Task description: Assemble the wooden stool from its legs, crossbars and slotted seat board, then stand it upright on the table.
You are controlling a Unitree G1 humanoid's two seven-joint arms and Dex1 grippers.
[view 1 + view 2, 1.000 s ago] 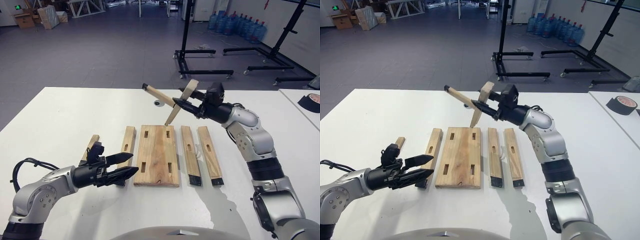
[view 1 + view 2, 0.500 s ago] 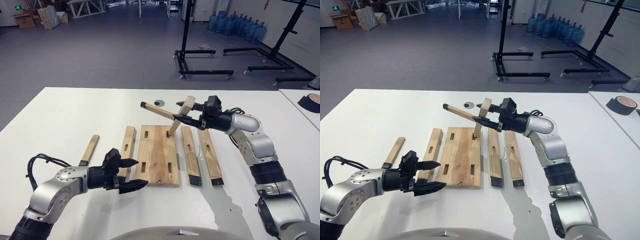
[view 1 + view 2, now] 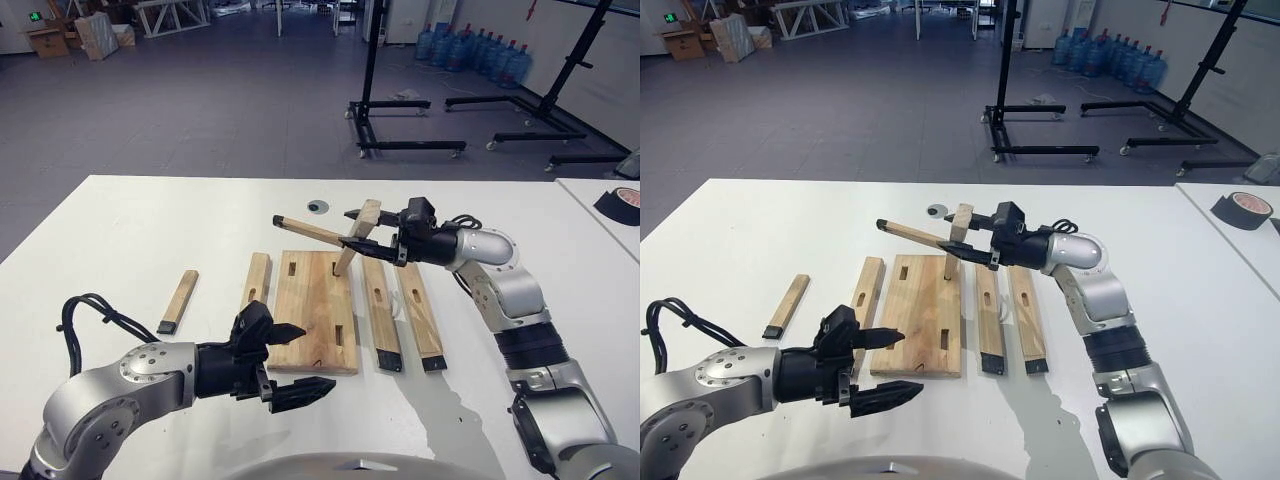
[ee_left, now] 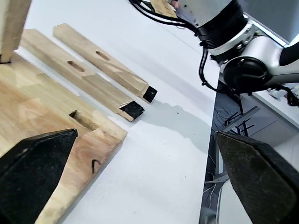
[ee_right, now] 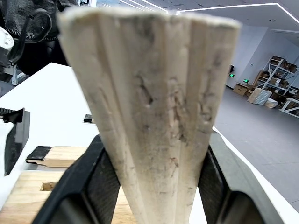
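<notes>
Change since a second ago: your right gripper has lowered its leg toward the seat board, and your left gripper has swung in to the board's near edge, jaws spread wide with nothing between them. The right gripper is clamped on the leg, whose long axis is steeply tilted, top leaning right, foot at the board's far right slot; you cannot tell whether it is seated. The crossbar joined to it sticks out leftward. Three loose legs and a shorter crossbar lie lengthwise beside the board, two on each side. The table is white; beyond it are grey floor, black stands and blue water bottles
</notes>
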